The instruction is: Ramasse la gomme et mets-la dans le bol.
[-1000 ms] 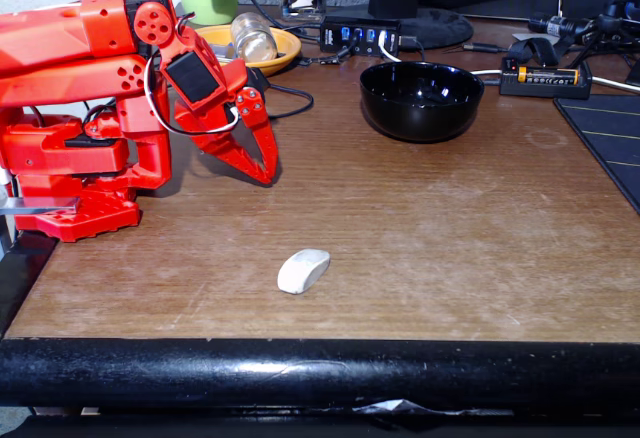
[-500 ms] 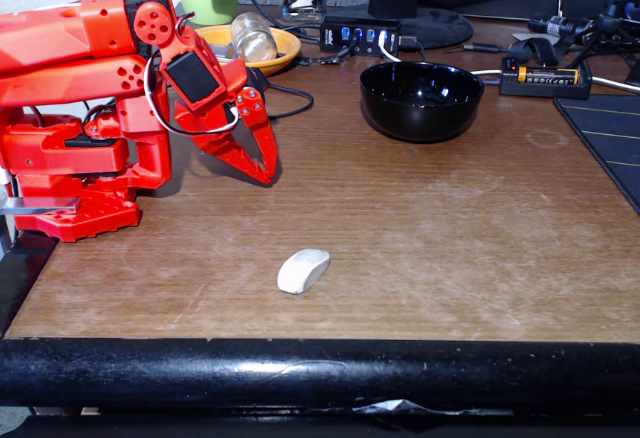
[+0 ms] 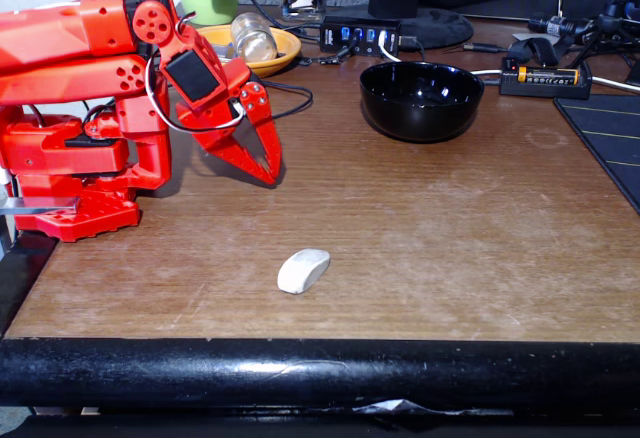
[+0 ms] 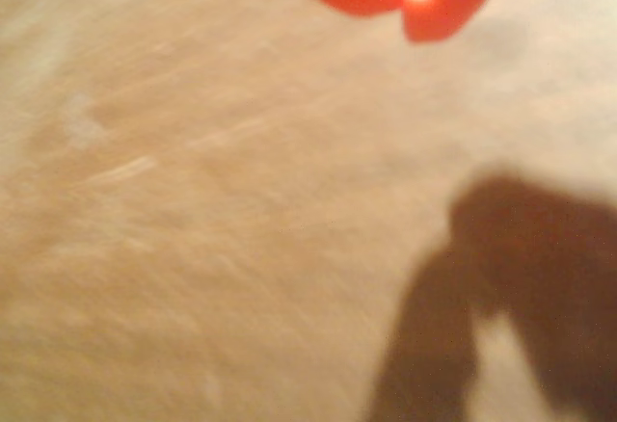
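The gomme (image 3: 303, 270), a small off-white rounded eraser, lies on the brown tabletop near the front edge. The bol (image 3: 421, 118), glossy black and deep, stands empty at the back, right of centre. My red gripper (image 3: 270, 172) points down at the table on the left, well behind the gomme and left of the bol. Its fingers are pressed together with nothing between them. In the blurred wrist view the gripper (image 4: 405, 13) enters from the top edge, tips closed over bare wood, its shadow at lower right.
The arm's red base (image 3: 75, 173) fills the left side. Behind are an orange-yellow dish (image 3: 285, 53) holding a glass object, a USB hub (image 3: 358, 34), a monitor foot and cables. A battery holder (image 3: 545, 78) and a black mat (image 3: 610, 138) lie at right.
The gripper has shifted very slightly up and to the right. The gomme and bol have not moved.
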Robot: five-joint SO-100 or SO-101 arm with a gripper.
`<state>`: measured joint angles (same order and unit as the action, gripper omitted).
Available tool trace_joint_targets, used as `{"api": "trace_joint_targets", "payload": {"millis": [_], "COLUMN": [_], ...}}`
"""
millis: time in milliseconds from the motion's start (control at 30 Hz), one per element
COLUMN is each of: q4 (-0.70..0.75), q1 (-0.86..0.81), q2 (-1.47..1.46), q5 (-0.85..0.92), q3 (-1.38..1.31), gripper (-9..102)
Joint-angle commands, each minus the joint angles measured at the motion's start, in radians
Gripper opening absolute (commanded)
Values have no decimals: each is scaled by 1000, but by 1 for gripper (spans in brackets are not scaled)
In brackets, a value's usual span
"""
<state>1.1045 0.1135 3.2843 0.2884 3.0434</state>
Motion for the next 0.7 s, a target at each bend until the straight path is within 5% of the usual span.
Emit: {"api": "trace_joint_targets", "payload": {"millis": [0, 133, 400, 667], "q4": [-58, -81, 37, 61], "q1": [5, -37, -120, -189], "q2": [-196, -505, -675, -476], "q5": [35, 101, 264, 313], "q3": [-176, -391, -666, -646], "gripper": [-6, -6, -5, -2]}}
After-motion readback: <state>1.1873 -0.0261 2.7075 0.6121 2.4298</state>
